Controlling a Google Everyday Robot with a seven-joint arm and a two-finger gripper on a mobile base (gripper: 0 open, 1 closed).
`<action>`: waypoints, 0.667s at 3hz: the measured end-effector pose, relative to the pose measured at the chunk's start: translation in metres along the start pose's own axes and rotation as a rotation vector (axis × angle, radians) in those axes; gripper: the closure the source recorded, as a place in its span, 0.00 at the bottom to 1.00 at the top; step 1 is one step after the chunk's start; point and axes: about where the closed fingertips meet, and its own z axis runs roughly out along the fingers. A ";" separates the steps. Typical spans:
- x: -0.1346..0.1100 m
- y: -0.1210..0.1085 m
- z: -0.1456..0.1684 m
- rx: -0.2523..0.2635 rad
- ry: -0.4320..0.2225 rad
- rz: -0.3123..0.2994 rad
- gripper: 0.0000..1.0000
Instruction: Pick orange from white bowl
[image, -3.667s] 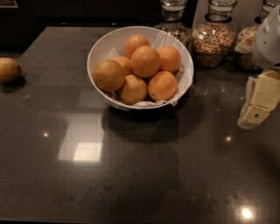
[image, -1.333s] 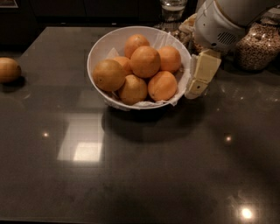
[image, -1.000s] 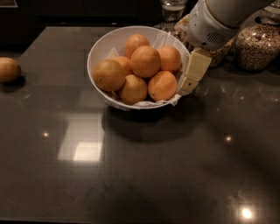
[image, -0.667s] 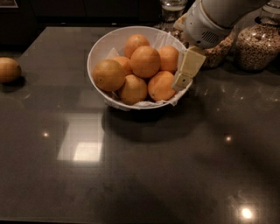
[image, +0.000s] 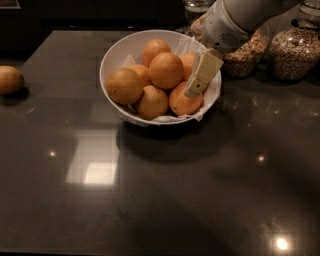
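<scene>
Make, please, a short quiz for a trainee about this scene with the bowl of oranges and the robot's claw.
1. Where is the claw in relation to the white bowl?
2. True or false: every orange on the dark table lies inside the bowl.
3. What stands behind the bowl, to its right? A) glass jars of grain B) a kettle C) a stack of plates

Key
1. Over the bowl's right side, with its tip by the front-right orange.
2. False: a lone orange lies at the table's left edge.
3. A: the glass jars.
</scene>
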 end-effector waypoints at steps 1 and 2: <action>-0.005 0.002 0.000 -0.009 -0.017 0.004 0.00; -0.008 0.006 0.000 0.003 -0.033 0.002 0.00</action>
